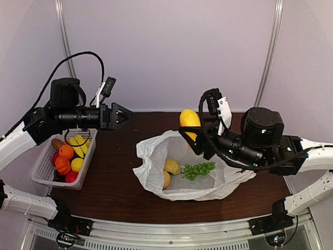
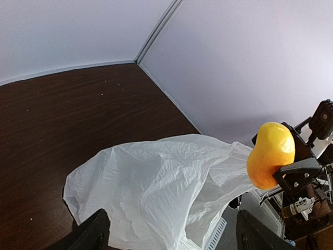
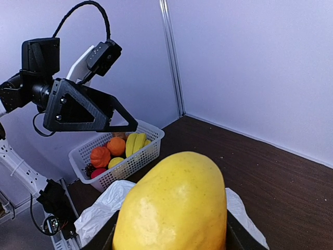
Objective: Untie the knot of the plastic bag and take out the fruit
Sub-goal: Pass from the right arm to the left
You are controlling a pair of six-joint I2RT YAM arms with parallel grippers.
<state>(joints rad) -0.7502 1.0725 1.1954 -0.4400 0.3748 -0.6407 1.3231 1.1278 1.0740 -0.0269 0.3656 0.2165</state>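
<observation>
While the right gripper (image 1: 193, 136) pinches the mango (image 1: 189, 117) above the open bag (image 1: 152, 165), the left gripper (image 1: 124, 115) hangs spread and empty near the basket (image 1: 40, 176).

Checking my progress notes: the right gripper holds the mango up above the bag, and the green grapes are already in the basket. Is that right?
Not quite. The green grapes lie inside the open plastic bag, not in the basket; the top external view shows it. The right gripper does hold the mango up above the bag.
</observation>
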